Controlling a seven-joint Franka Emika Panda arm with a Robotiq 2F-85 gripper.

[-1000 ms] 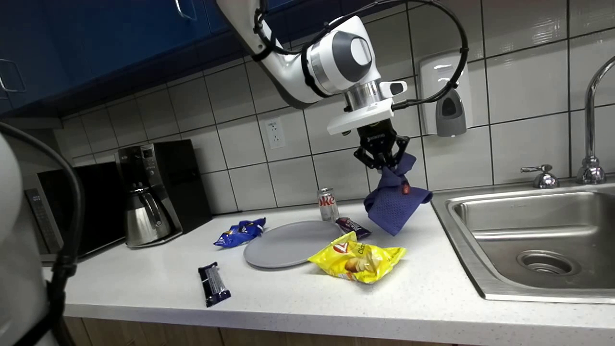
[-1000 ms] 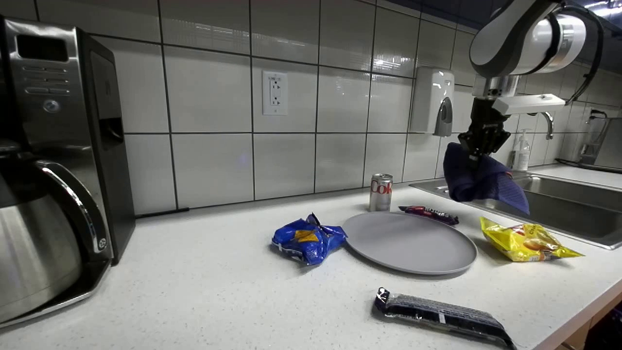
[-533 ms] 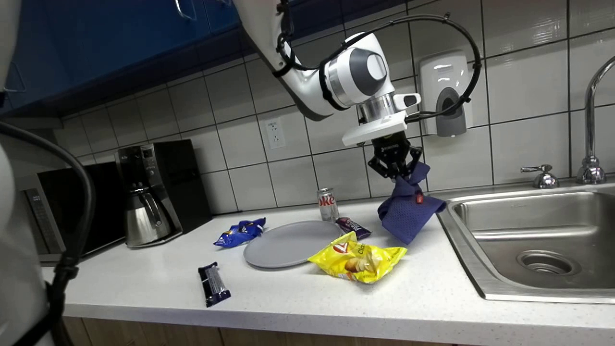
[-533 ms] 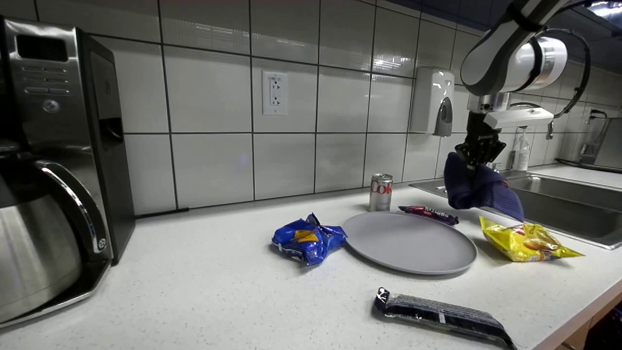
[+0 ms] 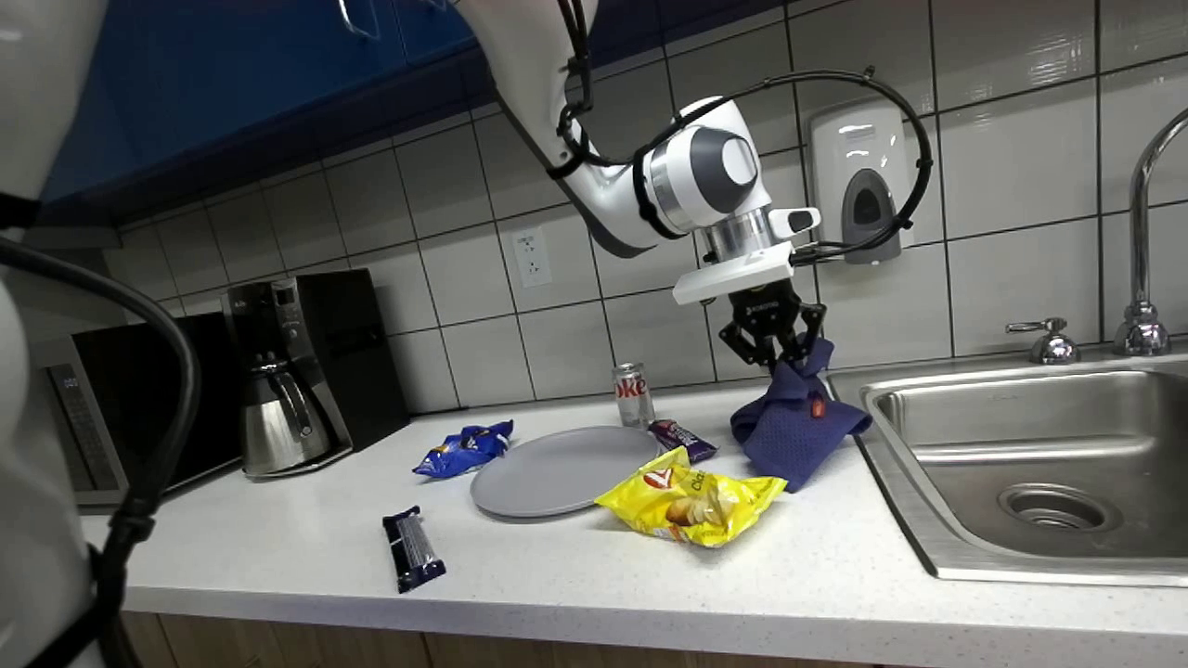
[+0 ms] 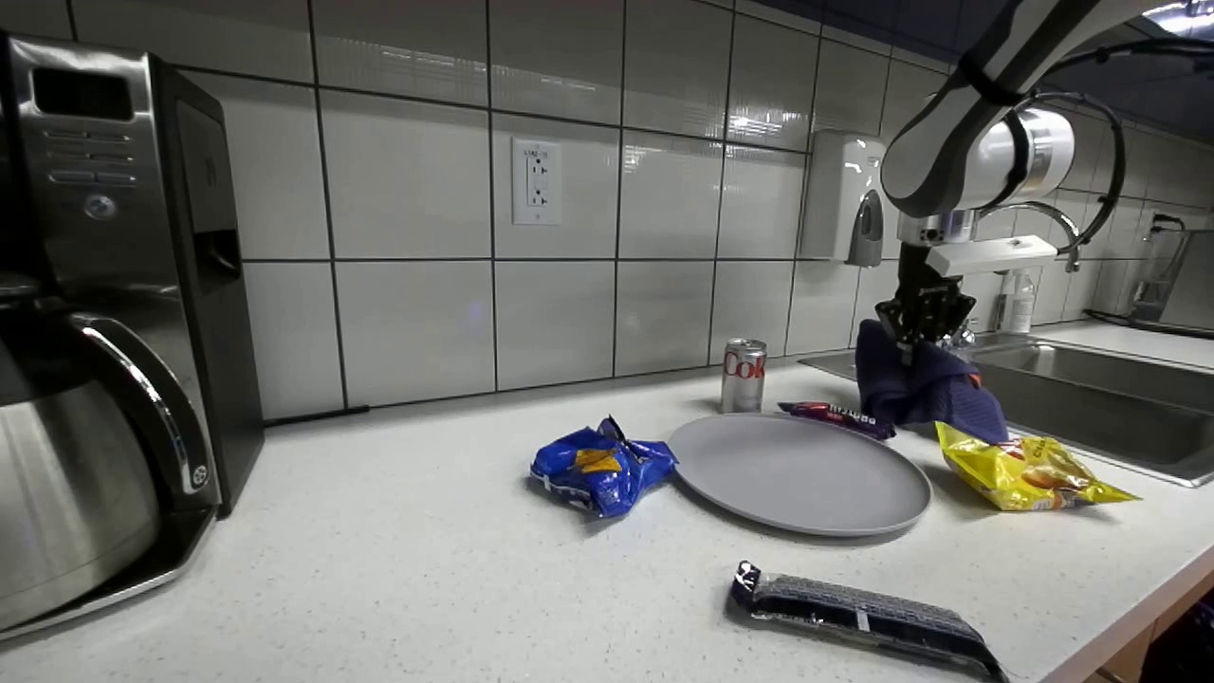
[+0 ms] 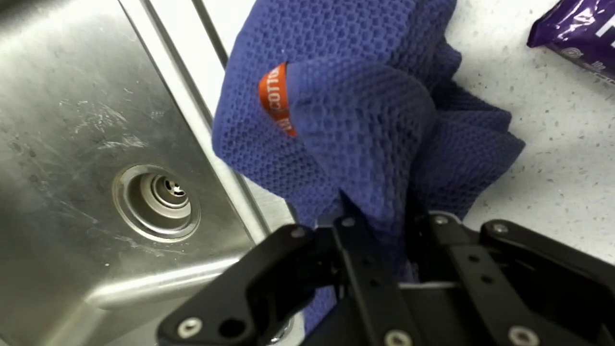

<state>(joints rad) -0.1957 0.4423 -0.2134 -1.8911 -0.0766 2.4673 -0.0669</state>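
In an exterior view, the blue towel (image 5: 789, 436) hangs low at the counter (image 5: 538, 575). The gripper (image 5: 785, 357) at 12 o'clock pinches it, fingers (image 7: 355, 254) nearly together. From the towel, the sink (image 5: 1067, 570) is at 3 o'clock, the yellow bag (image 5: 691, 501) 8, the gray plate (image 5: 561, 473) 9.

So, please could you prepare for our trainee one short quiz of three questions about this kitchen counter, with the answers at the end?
1. Choose one: in the wrist view, what colour is the tag on the waffle-weave towel between the fingers of the gripper?
A: green
B: orange
C: black

2. True or false: the silver Coke can stands upright.

3. Fill the gap: in both exterior views, the purple protein bar lies beside the round gray ____.

Key
1: B
2: true
3: plate
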